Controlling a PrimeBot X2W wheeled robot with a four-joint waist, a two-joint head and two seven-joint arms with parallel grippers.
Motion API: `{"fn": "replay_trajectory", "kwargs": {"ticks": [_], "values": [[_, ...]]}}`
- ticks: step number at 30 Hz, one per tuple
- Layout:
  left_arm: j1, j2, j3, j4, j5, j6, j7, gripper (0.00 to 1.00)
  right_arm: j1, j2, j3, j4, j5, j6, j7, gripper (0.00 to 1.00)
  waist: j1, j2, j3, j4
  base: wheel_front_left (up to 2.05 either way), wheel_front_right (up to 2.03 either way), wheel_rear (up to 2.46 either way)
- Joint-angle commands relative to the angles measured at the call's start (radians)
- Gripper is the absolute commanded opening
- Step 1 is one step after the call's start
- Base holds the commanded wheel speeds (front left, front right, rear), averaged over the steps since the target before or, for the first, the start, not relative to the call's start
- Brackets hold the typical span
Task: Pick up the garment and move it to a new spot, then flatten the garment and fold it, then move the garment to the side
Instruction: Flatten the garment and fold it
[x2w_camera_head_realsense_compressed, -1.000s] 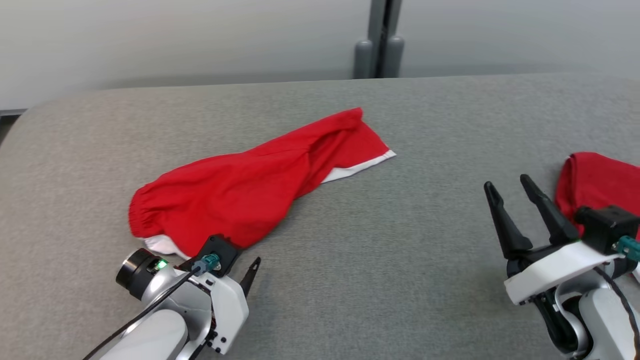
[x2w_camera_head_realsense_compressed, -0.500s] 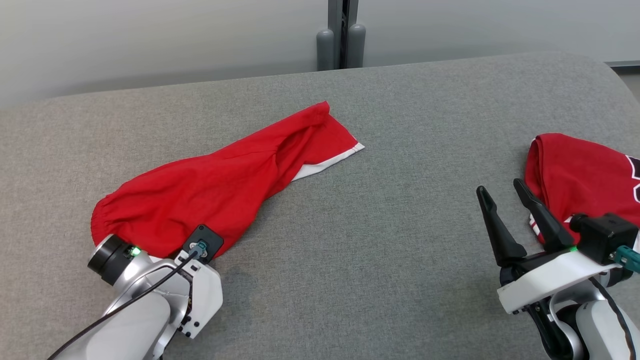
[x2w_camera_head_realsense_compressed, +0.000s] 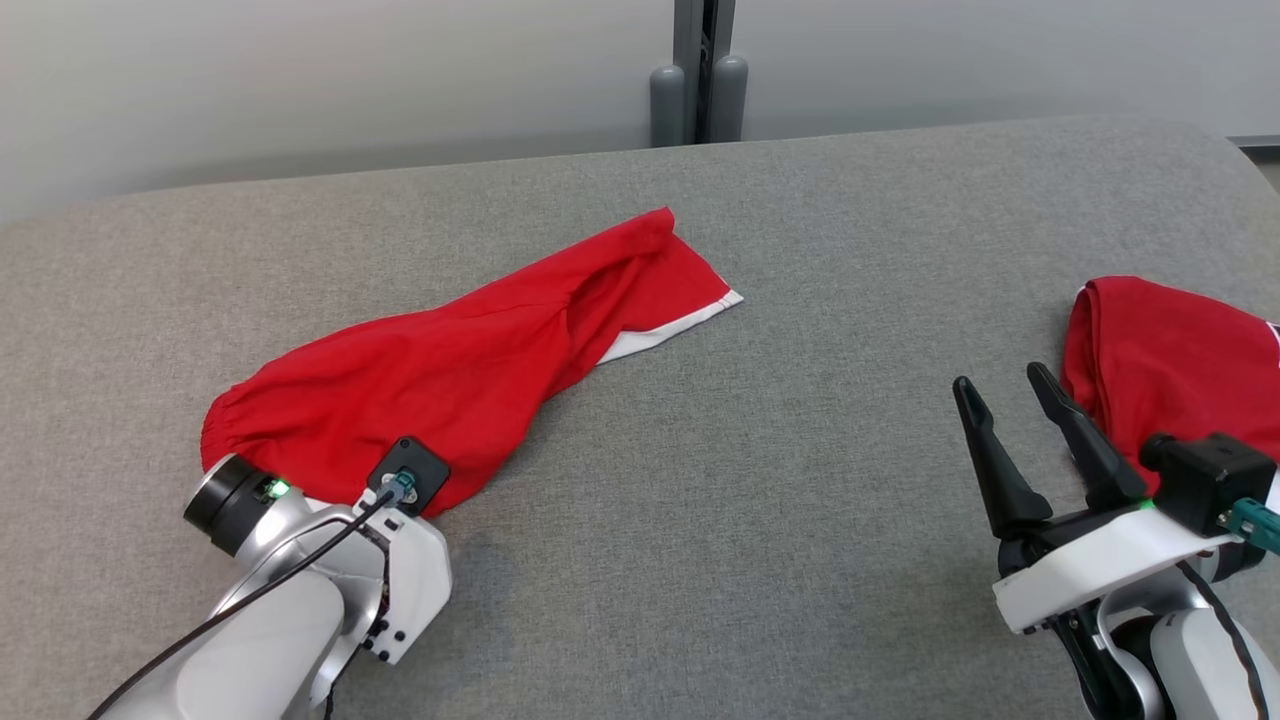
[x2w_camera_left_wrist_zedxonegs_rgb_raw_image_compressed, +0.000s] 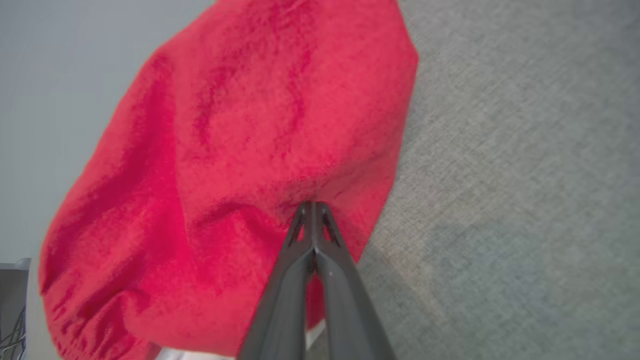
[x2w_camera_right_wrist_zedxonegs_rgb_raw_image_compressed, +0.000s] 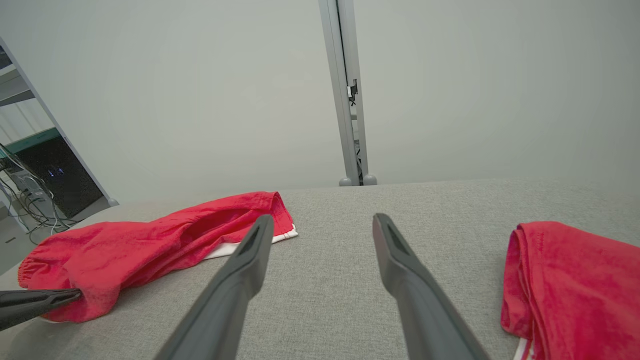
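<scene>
The crumpled red cloth garment (x2w_camera_head_realsense_compressed: 450, 390) lay left on the grey fabric counter (x2w_camera_head_realsense_compressed: 750, 520), its near edge under the closed left claw (x2w_camera_left_wrist_zedxonegs_rgb_raw_image_compressed: 312, 205), right claw (x2w_camera_head_realsense_compressed: 1000, 378) open; pick-up was judged under way, calling next for a grip, lift and carry.

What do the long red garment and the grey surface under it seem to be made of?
The long red garment: probably soft cotton-like cloth, matt; it creases and gathers at an elastic edge, with white trim. The grey surface: seemingly a matt woven textile cover, finely flecked; what lies beneath cannot be told.
</scene>
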Motion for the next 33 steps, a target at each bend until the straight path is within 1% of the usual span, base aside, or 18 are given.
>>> {"fn": "replay_trajectory", "kwargs": {"ticks": [1,8,9,10,15,19,21,23,26,28,29,30,31,32,33], "values": [[-0.019,0.001,0.008,-0.012,-0.006,0.008,-0.006,0.0,0.011,-0.002,-0.005,-0.001,-0.004,0.0,-0.001,1.0,0.0,0.0,-0.002,0.002,0.0,0.0,0.0],[-0.009,0.009,0.033,-0.105,-0.027,0.039,-0.022,0.0,0.018,0.004,-0.007,0.003,-0.005,0.0,-0.001,1.0,0.0,0.0,-0.007,0.006,0.0,0.0,0.0],[-0.004,0.01,0.032,-0.12,-0.032,0.042,-0.019,0.43,0.019,0.005,-0.008,0.002,-0.006,0.0,0.0,1.0,0.0,0.0,-0.007,0.005,0.0,0.0,0.0],[0.002,0.008,0.034,-0.135,-0.038,0.041,-0.016,1.0,0.019,0.006,-0.007,0.002,-0.007,0.0,0.001,1.0,0.0,0.0,-0.006,0.004,0.0,0.0,0.0],[0.0,-0.001,0.014,-0.193,-0.031,0.038,0.008,1.0,0.01,0.01,0.002,0.0,-0.006,0.0,0.002,1.0,0.0,0.0,0.006,-0.011,0.0,0.0,0.0],[-0.031,-0.017,-0.01,-0.187,-0.012,0.039,0.035,1.0,-0.003,0.013,0.012,0.006,-0.001,0.0,-0.003,1.0,0.0,0.0,0.019,-0.029,0.0,0.0,0.0],[-0.039,-0.022,-0.021,-0.157,-0.002,0.044,0.054,1.0,-0.01,0.013,0.017,0.01,0.001,0.0,-0.005,1.0,0.0,0.0,0.025,-0.039,0.0,0.0,0.0],[-0.054,-0.028,-0.033,-0.115,0.021,0.061,0.072,1.0,-0.015,0.013,0.02,0.014,0.002,0.0,-0.009,1.0,0.0,0.0,0.029,-0.047,0.0,0.0,0.0],[-0.081,-0.038,-0.047,-0.059,0.051,0.08,0.072,1.0,-0.019,0.013,0.023,0.02,0.0,0.0,-0.012,1.0,0.0,0.0,0.03,-0.057,0.0,0.0,0.0],[-0.087,-0.042,-0.051,-0.03,0.055,0.081,0.065,1.0,-0.019,0.013,0.023,0.024,-0.002,0.0,-0.013,1.0,0.0,0.0,0.028,-0.06,0.0,0.0,0.0],[-0.089,-0.044,-0.049,-0.021,0.052,0.08,0.059,0.9,-0.019,0.012,0.022,0.025,-0.003,0.0,-0.014,1.0,0.0,0.0,0.027,-0.061,0.0,0.0,0.0],[-0.092,-0.045,-0.044,-0.019,0.045,0.077,0.051,0.5,-0.017,0.011,0.021,0.027,-0.003,0.0,-0.016,1.0,0.0,0.0,0.026,-0.061,0.0,0.0,0.0],[-0.094,-0.047,-0.038,-0.022,0.037,0.076,0.042,0.17,-0.015,0.011,0.021,0.028,-0.004,0.0,-0.017,1.0,0.0,0.0,0.024,-0.061,0.0,0.0,0.0],[-0.098,-0.044,-0.034,-0.026,0.033,0.075,0.039,0.0,-0.012,0.01,0.019,0.029,-0.005,0.0,-0.017,1.0,0.0,0.0,0.022,-0.06,0.0,0.0,0.0],[-0.101,-0.039,-0.03,-0.032,0.03,0.076,0.039,0.0,-0.008,0.01,0.015,0.03,-0.005,0.0,-0.018,1.0,0.0,0.0,0.02,-0.058,0.0,0.0,0.0]]}}
